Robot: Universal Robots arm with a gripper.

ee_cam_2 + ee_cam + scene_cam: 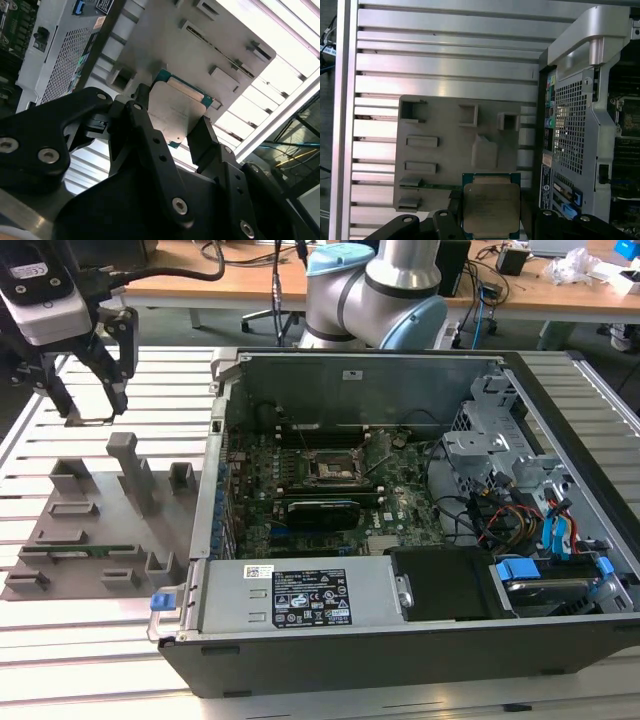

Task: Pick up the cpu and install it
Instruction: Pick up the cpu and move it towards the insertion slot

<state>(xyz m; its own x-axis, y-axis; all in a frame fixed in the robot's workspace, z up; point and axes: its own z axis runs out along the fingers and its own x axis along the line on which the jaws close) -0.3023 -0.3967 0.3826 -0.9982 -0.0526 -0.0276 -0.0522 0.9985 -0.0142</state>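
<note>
pincer (175, 127) clamped on cpu (176, 107), fingers (202, 140) on two opposite edges. cpu held in air above grey fixture plate (95, 515) on slatted worktop (80, 660), on the exterior view's left of open computer case (400, 650).

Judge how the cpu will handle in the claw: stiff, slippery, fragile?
The cpu looks like a thin flat plate with a metal top, so probably stiff and light. Its smooth lid and thin edges, pinched in the claw, could slip or twist. The green board rim looks delicate; likely fragile if dropped.
</note>
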